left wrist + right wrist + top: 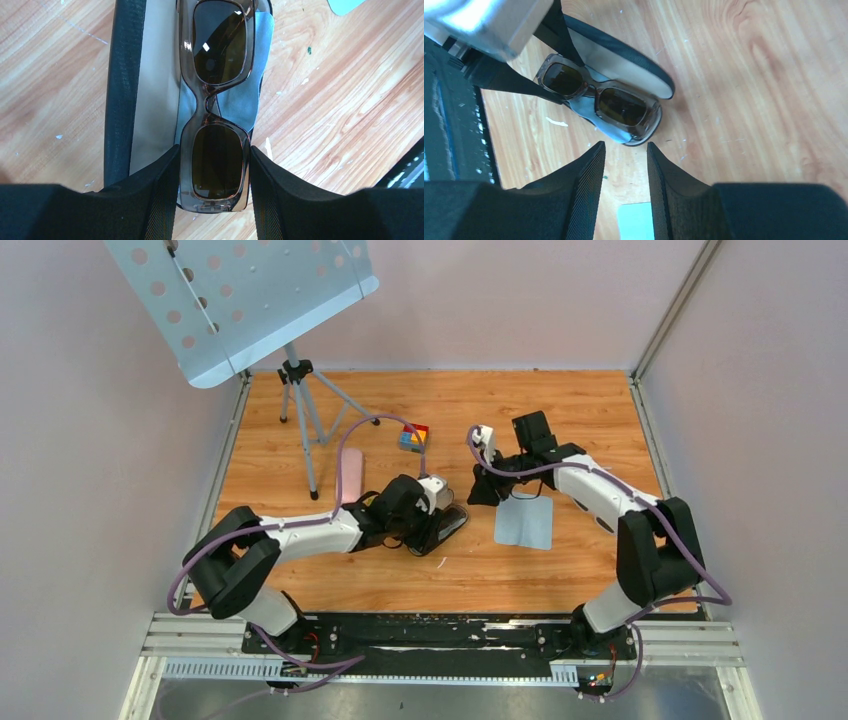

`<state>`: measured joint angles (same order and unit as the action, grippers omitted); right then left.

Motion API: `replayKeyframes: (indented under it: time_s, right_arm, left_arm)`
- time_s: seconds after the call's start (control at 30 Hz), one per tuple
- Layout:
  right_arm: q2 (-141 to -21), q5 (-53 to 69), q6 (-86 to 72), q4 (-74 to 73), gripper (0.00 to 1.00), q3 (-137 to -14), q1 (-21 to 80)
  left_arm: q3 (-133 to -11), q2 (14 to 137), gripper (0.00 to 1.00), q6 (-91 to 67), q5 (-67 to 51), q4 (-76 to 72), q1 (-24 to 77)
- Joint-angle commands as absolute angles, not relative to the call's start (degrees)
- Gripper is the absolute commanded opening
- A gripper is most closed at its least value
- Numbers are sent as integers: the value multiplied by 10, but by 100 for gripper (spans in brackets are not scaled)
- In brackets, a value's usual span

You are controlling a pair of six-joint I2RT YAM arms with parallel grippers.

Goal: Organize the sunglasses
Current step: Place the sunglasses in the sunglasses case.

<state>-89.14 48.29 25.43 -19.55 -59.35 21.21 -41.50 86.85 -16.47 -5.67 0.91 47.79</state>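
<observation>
The sunglasses (220, 47), brown-framed with brown lenses, lie folded along the open black case (122, 85), on a blue cloth (242, 102) inside it. My left gripper (214, 150) is shut on the sunglasses, one finger on each side of the near lens. In the right wrist view the sunglasses (596, 97) rest over the case (644, 62) with the left fingers on them. My right gripper (626, 147) is open and empty, a little above the table, just short of the case's end. In the top view the left gripper (432, 515) is at the case (452, 523), and the right gripper (487, 490) is beside it.
A second light-blue cloth (524, 522) lies flat right of the case, under the right gripper. A pink oblong case (351, 475) lies to the left. A coloured cube (414, 437) sits further back. A music stand's tripod (300, 410) stands at the back left.
</observation>
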Motion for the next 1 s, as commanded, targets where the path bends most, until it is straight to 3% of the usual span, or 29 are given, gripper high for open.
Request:
replayKeyframes:
  time_s: [0.0, 0.13, 0.27, 0.43, 0.97]
  right_arm:
    - [-878, 485, 381, -223, 42, -628, 209]
    - [-919, 511, 473, -266, 45, -697, 210]
    - [-985, 547, 717, -456, 49, -809, 222]
    - [-1016, 484, 843, -518, 50, -816, 257]
    - [-1053, 479, 821, -475, 46, -770, 295]
  left_arm:
    - [-403, 902, 39, -91, -6, 61, 496]
    - [-400, 895, 40, -51, 29, 68, 519]
    - [-396, 892, 41, -26, 56, 71, 537]
    - [-392, 886, 41, -8, 64, 56, 543]
    - [-392, 877, 41, 26, 79, 28, 545]
